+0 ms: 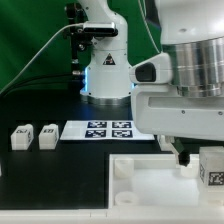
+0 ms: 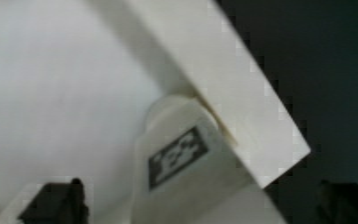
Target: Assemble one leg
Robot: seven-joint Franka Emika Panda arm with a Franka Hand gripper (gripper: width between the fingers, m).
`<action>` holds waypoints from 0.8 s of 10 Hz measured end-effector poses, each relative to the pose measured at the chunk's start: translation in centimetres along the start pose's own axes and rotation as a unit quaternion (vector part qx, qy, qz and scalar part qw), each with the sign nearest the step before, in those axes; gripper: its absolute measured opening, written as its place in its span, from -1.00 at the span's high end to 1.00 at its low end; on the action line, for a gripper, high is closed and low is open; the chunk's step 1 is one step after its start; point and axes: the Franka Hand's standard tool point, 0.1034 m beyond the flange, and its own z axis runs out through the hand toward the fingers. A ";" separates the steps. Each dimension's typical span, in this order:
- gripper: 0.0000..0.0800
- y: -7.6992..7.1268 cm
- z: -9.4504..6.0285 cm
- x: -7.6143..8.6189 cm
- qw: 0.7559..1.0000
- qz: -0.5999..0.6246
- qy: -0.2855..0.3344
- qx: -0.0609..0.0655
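**A:** One arm [image 1: 190, 70] fills the exterior view's right. Is there any writing on it?

**B:** None that I can read. The dark table [image 1: 55, 195] comes next in size and has no print either.

**A:** What about the white tray [image 1: 150, 185]?

**B:** It is plain and lies at the near edge of the table. A strip of bare table runs along its side toward the exterior view's left. Behind it the marker board [image 1: 108, 129] lies flat. It shows black-and-white square tags but no letters.

**A:** Where is the leg [image 1: 212, 166]?

**B:** It is over the tray's near corner, at the exterior view's right, and the frame edge cuts it off. It looks upright there, with its long axis up and down and its tag facing the camera. The tag is a pattern only. In the wrist view the leg [image 2: 179, 155] sits against a raised white edge, with its length running along that edge. I cannot tell whether it is seated in a socket.

**A:** And the gripper [image 2: 197, 203]?

**B:** It is spread wide. One of its fingers [image 2: 55, 200] stands on each side of the leg, clear of it.

**A:** Is there anything smaller?

**B:** Two more legs [image 1: 34, 137] stand side by side, well apart from the tray, toward the exterior view's left. There is open table around them.
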 end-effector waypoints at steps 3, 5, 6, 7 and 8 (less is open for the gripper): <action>-0.62 -0.5 0.0 -0.2 0.994 -0.109 0.001 -0.005; -0.31 -0.5 0.0 -0.2 0.996 -0.093 0.001 -0.006; 0.13 -0.5 0.0 -0.2 0.996 -0.090 0.001 -0.006; 0.13 -0.3 0.0 -0.1 0.999 -0.038 0.002 -0.006; 0.25 -0.2 0.0 -0.1 1.000 0.002 0.002 -0.007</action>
